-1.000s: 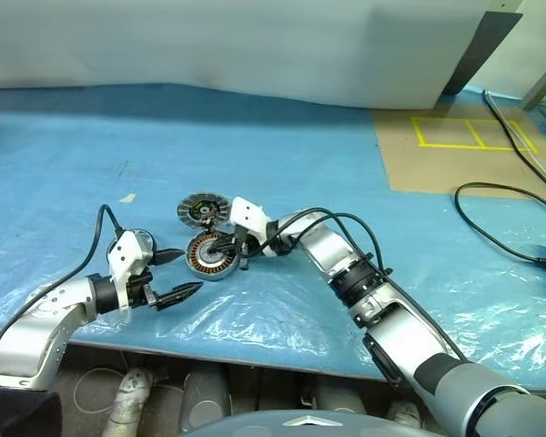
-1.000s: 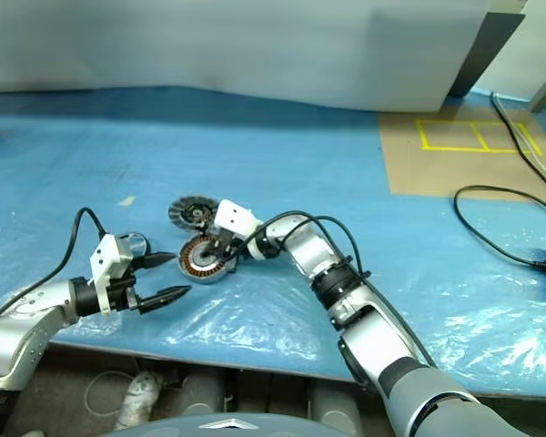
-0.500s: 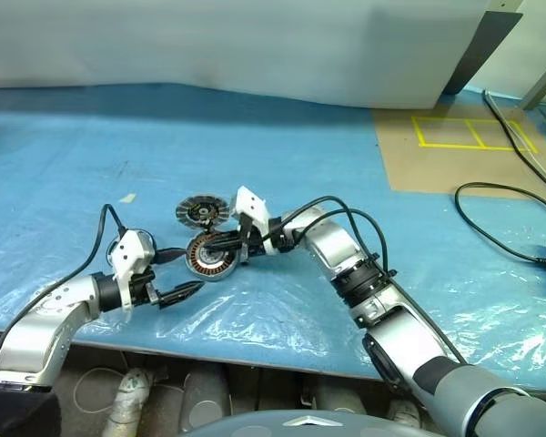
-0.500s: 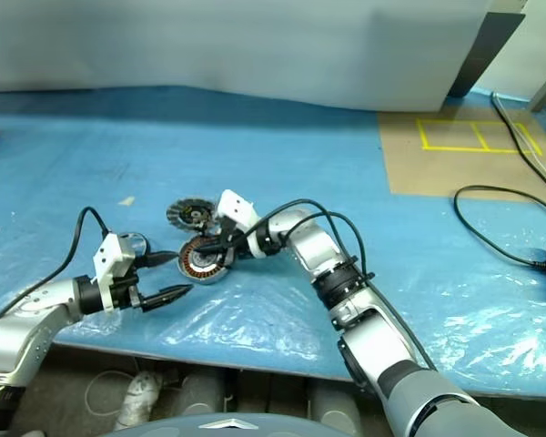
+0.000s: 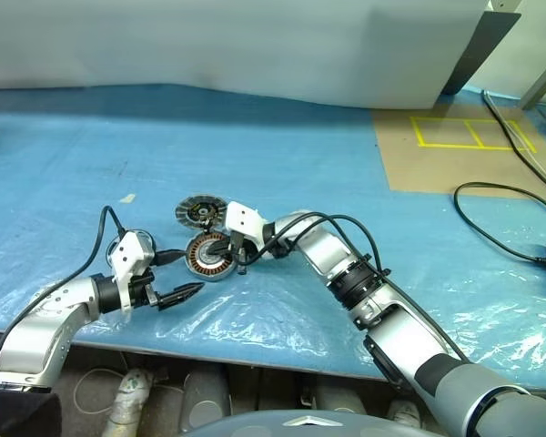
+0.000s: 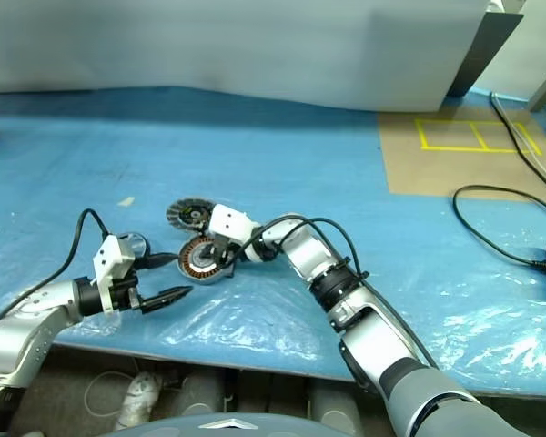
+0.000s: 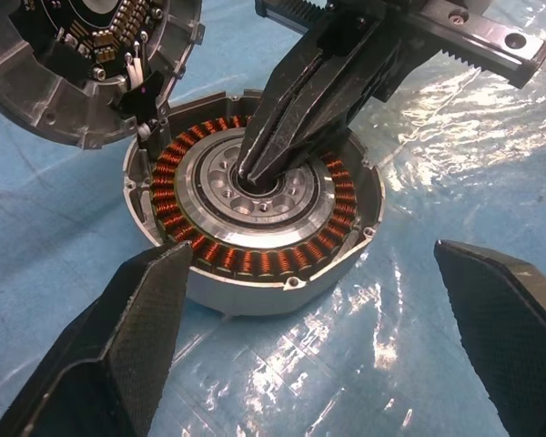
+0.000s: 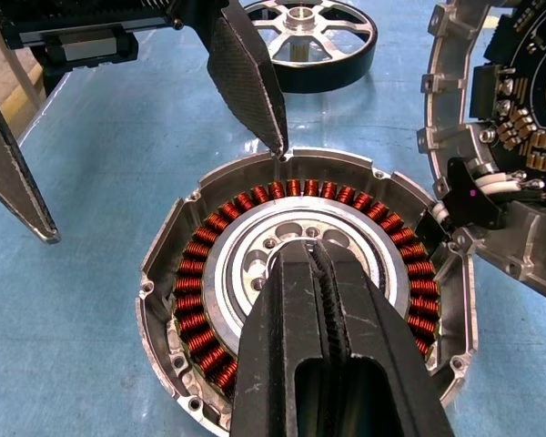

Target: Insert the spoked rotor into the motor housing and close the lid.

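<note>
The motor housing (image 5: 209, 256), a silver cup ringed with copper windings, lies on the blue sheet. My right gripper (image 8: 309, 250) is shut, and its tips point down into the housing's central hub (image 7: 252, 182). Touching the housing's far side is the lid (image 5: 200, 211), lying with its circuit-board face up. My left gripper (image 5: 191, 269) hangs open just left of the housing, holding nothing; one of its fingers (image 8: 246, 73) points at the housing's rim. The spoked rotor (image 8: 302, 15), a dark ring with silver spokes, lies flat beyond the left gripper.
A blue plastic sheet (image 5: 91, 137) covers the table, whose front edge runs just below my arms. A brown board with yellow tape (image 5: 464, 146) lies at the far right, with a black cable (image 5: 500, 241) curling beside it. A white panel closes the back.
My right hand has shifted slightly left and down over the housing since half a second ago, staying shut. The left gripper, housing and lid have not moved.
</note>
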You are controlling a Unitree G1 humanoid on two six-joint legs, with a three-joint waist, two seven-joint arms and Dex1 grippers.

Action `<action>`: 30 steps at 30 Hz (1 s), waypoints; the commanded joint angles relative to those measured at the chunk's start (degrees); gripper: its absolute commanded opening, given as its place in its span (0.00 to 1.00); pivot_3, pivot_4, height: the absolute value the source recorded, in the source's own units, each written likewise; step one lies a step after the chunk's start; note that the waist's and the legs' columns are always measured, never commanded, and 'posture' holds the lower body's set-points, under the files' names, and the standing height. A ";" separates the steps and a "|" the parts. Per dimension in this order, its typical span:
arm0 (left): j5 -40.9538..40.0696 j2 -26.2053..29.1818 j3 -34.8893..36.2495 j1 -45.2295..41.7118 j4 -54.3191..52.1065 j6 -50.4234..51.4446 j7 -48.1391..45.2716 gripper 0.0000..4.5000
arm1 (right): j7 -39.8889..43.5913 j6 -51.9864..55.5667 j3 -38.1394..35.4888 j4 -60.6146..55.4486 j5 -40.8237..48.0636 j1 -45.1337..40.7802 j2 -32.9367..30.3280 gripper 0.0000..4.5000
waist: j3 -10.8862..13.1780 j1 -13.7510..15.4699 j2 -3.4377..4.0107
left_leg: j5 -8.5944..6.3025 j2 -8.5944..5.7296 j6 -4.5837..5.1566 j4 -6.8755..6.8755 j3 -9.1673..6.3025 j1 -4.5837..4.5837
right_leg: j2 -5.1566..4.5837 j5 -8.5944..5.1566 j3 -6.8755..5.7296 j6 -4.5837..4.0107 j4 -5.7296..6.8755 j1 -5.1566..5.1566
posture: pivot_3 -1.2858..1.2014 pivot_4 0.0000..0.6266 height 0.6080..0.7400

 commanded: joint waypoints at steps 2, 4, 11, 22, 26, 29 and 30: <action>-0.36 0.17 1.18 0.58 -1.85 -0.49 0.08 1.00 | 5.07 5.05 -3.67 -4.91 6.68 0.32 0.39 0.00 | 0.00 0.12 0.00 | 0.00 0.00 0.01 0.00 0.00 -0.03 | 0.00 0.00 -0.01 0.00 -0.02 0.00 | 0.52 0.24 1.00; -0.61 0.26 1.36 0.53 -1.97 -0.27 0.09 1.00 | 4.80 6.80 -6.10 -5.23 8.99 -0.99 1.53 0.00 | 0.00 0.07 0.00 | 0.00 0.01 0.01 -0.01 0.00 -0.07 | 0.00 0.00 -0.01 0.00 -0.02 -0.06 | 0.52 0.24 1.00; -1.34 0.67 3.83 1.11 -1.92 0.28 1.21 1.00 | 0.45 3.96 -2.72 -1.33 3.68 -1.51 3.05 0.00 | 0.00 0.06 0.00 | 0.00 0.01 0.00 -0.02 0.00 -0.07 | 0.01 0.00 -0.02 0.00 -0.02 -0.07 | 0.52 0.24 1.00; -5.38 4.82 12.16 4.05 -3.54 5.13 0.49 1.00 | 2.59 3.01 -4.25 -0.65 5.10 -0.46 1.35 0.00 | 0.00 0.18 -0.02 | -0.01 0.01 0.01 -0.02 0.01 0.07 | -0.01 0.00 0.00 0.00 0.01 0.06 | 0.52 0.24 1.00; -6.98 8.13 16.51 1.86 -2.36 6.92 0.07 1.00 | 5.36 10.83 -9.60 -8.20 12.30 -1.28 0.39 0.00 | 0.04 0.43 -0.06 | -0.06 0.01 0.10 0.02 0.01 -0.06 | 0.00 0.00 -0.03 0.00 0.00 -0.01 | 0.52 0.24 1.00; -6.64 10.75 17.83 -2.01 0.37 7.66 -0.23 1.00 | 5.73 14.17 -10.72 -14.27 14.02 -0.33 -2.16 0.00 | 0.04 0.61 -0.07 | -0.01 0.01 0.03 -0.01 0.01 -0.04 | 0.00 0.00 -0.05 0.00 -0.01 -0.02 | 0.52 0.24 1.00; -6.62 11.54 17.88 -4.04 1.66 8.05 -0.20 1.00 | 5.56 15.32 -11.07 -16.15 14.49 0.22 -3.17 0.00 | 0.03 0.60 -0.08 | 0.00 0.01 0.01 -0.02 0.01 -0.05 | 0.01 0.00 -0.05 0.00 -0.02 -0.03 | 0.52 0.24 1.00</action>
